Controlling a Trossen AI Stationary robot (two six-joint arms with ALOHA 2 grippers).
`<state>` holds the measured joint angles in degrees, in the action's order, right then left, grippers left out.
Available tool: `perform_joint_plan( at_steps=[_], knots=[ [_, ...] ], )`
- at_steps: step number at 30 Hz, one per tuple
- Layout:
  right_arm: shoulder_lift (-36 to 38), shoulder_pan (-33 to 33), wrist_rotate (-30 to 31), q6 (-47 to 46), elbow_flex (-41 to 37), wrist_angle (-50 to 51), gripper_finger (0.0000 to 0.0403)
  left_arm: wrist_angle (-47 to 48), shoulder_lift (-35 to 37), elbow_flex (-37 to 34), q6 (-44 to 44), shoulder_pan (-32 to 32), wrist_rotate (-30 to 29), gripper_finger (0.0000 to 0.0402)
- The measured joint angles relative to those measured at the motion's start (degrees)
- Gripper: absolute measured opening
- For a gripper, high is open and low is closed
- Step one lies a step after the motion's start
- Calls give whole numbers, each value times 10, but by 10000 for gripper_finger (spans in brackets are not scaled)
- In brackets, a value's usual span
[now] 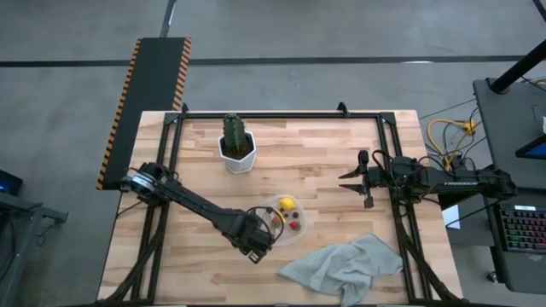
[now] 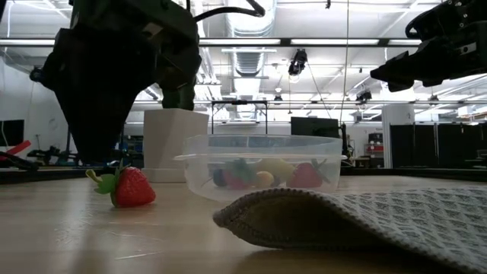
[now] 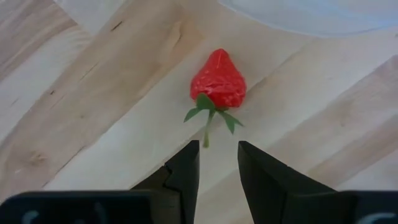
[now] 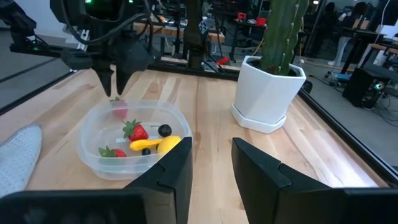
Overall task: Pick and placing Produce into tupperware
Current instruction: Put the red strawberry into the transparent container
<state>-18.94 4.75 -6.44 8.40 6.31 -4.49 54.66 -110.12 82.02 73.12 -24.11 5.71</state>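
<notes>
So there's 1 strawberry [image 3: 217, 79] left out on the wooden table [image 1: 324, 153], lying on its side just beside the clear tub [image 2: 262, 164], on the side toward the left arm. The left gripper [image 3: 217, 163] hangs right above it, jaws parted a little with nothing between them, and the gap lines up with the green stem more than with the red body. From table height the berry sits free on the wood, not touching the tub wall.

The tub already has stuff in it: a lemon [image 4: 169, 144], a couple of strawberries and a dark berry, all loose on the bottom.

My take on handling: this thing looks like a tiny plastic toy, so super light and hard, probably a bit slick and glossy. It tapers to a point, so squeezing near the tip would likely squirt it out sideways. I'd grab across the fat shoulder just under the leaves. The stem looks too thin to trust. Being so light, a nudge from 1 finger could roll it away too.

The right gripper [image 4: 210, 165] waits off at the right side of the table, raised, jaws narrowly apart and empty. A cactus pot [image 1: 236, 153] and a grey cloth [image 1: 345, 266] sit out of the way
</notes>
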Motion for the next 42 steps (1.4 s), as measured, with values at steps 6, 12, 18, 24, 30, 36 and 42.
perform_joint_plan(
  at_steps=[6, 12, 18, 24, 30, 36, 42],
  knots=[
    [0, 0, 0, -5, 0, 0, 105, -12, 0, -22, 1, 0, -1, 95],
    [0, 0, 0, -5, 0, 0, 105, -24, 0, -39, 14, 2, -1, 95],
    [0, 0, 0, -5, 0, 0, 105, -35, 0, -45, 16, 4, -1, 95],
    [0, 0, 0, -4, 0, 0, 105, -50, 0, -47, 16, 9, -3, 95],
    [0, 0, 0, -5, 0, 0, 105, -50, 0, -54, 16, 13, -3, 95],
    [0, 0, 0, -5, 0, 0, 105, -52, 0, -55, 15, 12, -1, 95],
    [0, 0, 0, -5, 0, 0, 105, -53, 0, -55, 15, 12, 0, 95]
  ],
)
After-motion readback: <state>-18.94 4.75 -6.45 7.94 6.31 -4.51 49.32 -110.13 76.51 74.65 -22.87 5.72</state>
